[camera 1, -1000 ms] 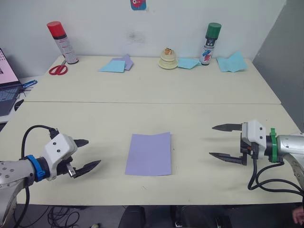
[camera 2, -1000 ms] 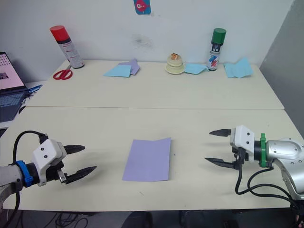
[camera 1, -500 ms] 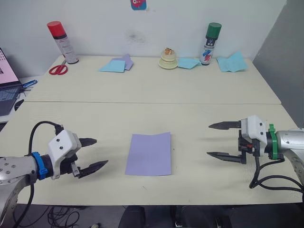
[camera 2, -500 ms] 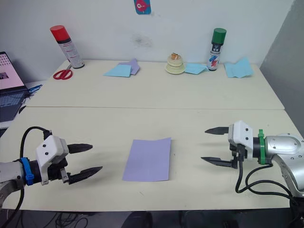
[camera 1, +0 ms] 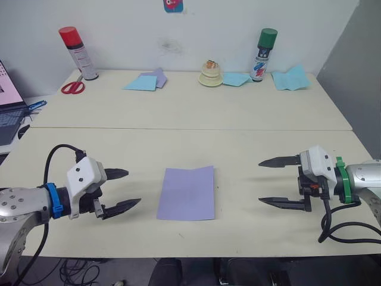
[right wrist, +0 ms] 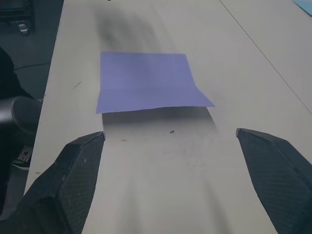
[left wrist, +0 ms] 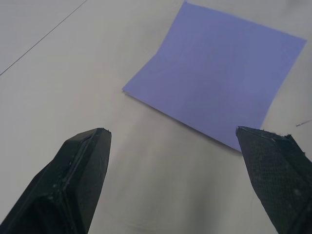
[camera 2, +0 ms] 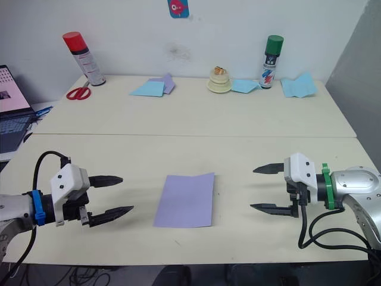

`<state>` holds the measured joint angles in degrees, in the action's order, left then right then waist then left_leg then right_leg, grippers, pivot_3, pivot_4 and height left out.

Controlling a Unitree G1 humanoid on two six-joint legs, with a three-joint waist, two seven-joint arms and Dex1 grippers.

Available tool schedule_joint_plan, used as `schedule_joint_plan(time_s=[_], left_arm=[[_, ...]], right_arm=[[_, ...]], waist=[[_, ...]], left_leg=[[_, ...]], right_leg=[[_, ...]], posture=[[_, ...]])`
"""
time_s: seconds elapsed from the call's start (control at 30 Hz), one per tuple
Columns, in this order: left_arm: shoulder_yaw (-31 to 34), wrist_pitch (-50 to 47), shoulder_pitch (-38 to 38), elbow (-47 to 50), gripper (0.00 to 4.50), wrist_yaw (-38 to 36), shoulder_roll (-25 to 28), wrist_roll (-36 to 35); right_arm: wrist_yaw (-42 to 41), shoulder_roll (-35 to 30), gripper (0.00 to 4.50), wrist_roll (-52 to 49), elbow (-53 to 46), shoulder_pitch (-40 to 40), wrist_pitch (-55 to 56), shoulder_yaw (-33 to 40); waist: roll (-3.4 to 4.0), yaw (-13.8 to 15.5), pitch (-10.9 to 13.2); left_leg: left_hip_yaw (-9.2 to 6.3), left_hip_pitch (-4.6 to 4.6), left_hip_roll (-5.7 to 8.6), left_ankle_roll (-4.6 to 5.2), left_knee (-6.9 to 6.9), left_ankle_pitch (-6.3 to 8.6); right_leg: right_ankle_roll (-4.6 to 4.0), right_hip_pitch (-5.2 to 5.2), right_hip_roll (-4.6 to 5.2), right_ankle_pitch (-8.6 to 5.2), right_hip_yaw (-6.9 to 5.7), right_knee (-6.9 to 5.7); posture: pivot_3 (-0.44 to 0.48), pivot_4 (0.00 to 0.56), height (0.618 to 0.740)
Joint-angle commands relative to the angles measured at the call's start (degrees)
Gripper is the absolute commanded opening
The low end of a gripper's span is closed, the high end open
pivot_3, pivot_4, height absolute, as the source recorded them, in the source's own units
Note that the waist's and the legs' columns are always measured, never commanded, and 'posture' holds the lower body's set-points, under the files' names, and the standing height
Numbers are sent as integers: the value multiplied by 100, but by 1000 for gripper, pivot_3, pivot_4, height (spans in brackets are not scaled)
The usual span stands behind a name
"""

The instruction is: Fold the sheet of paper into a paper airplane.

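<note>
The sheet of paper (camera 1: 186, 193) is lying flat on the worktop (camera 1: 238, 149). The left hand (camera 1: 121, 190) is hovering at its 9 o'clock, the right hand (camera 1: 278, 182) at 3 o'clock, both with fingers spread apart.

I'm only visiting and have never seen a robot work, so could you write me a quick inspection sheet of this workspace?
Surface: pale table, a seam running across it.
Job's things: sheet of paper, lavender, flat, untouched.
Clutter: along the far edge, red-capped can, scissors, green-capped can, light blue papers.
Grippers: left gripper and right gripper open, on either side of the sheet, apart from it.
Cables: black cable loops off the right arm.
Surroundings: laptop at left.
</note>
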<state>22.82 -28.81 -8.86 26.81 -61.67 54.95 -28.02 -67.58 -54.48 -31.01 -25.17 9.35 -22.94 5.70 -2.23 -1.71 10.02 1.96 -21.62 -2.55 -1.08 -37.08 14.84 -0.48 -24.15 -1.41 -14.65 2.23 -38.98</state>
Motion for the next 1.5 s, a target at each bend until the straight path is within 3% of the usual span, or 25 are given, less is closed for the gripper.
schedule_joint_plan(time_s=[0.03,0.1,0.33,0.5,0.73,1.0,1.13,1.47,1.5], left_arm=[[-143,-74,233,100,4305,36,46,-131],[-299,-124,349,61,3913,-28,43,-179],[-1332,-165,1111,-190,1665,6,-221,-72],[-2220,169,1543,-978,61,0,-555,473],[-2985,966,2041,-2039,24,138,-1094,1287],[-3284,1324,1965,-2535,24,47,-1145,1680],[-3307,1361,1907,-2550,0,37,-1138,1697],[-3266,984,1852,-2539,0,32,-1043,1637],[-3256,883,1852,-2519,0,45,-1041,1623]], right_arm=[[42,6,4500,-143,-229,-55,-7,185],[89,-7,4500,-101,-234,-81,-38,165],[409,22,4500,105,-205,100,-248,-58],[798,113,4500,276,-278,228,-551,-313],[1031,251,4500,450,-313,276,-579,-513],[1139,406,4500,776,-152,517,-579,-847],[1213,510,3640,1061,1,727,-649,-1168],[1484,1089,39,1760,324,1257,-1010,-2158],[1544,1186,39,1800,343,1289,-1088,-2223]], waist=[[0,0,0],[0,1,0],[0,-1,0],[0,-8,0],[0,2,0],[2,-5,-2],[4,-8,-4],[8,-14,-10],[8,-15,-10]], left_leg=[[0,0,0,0,0,0],[-1,-2,0,0,-1,0],[-1,-2,3,0,-4,0],[-3,-5,2,0,-2,0],[-6,-15,2,0,-9,0],[-8,-8,1,0,-9,0],[-5,0,1,0,-10,0],[-5,2,0,0,-9,0],[-5,2,-1,0,-9,0]], right_leg=[[0,0,0,0,0,0],[0,0,0,0,0,0],[2,2,0,2,1,-1],[2,0,-4,1,1,-1],[2,-2,-7,2,1,1],[3,1,-7,3,-1,-4],[6,6,-7,5,3,-7],[6,5,-8,4,2,-8],[6,5,-9,4,2,-8]], posture=[[0,150,725],[0,150,725],[0,150,725],[0,150,725],[0,150,725],[0,150,725],[0,150,725],[0,150,725],[0,150,725]])
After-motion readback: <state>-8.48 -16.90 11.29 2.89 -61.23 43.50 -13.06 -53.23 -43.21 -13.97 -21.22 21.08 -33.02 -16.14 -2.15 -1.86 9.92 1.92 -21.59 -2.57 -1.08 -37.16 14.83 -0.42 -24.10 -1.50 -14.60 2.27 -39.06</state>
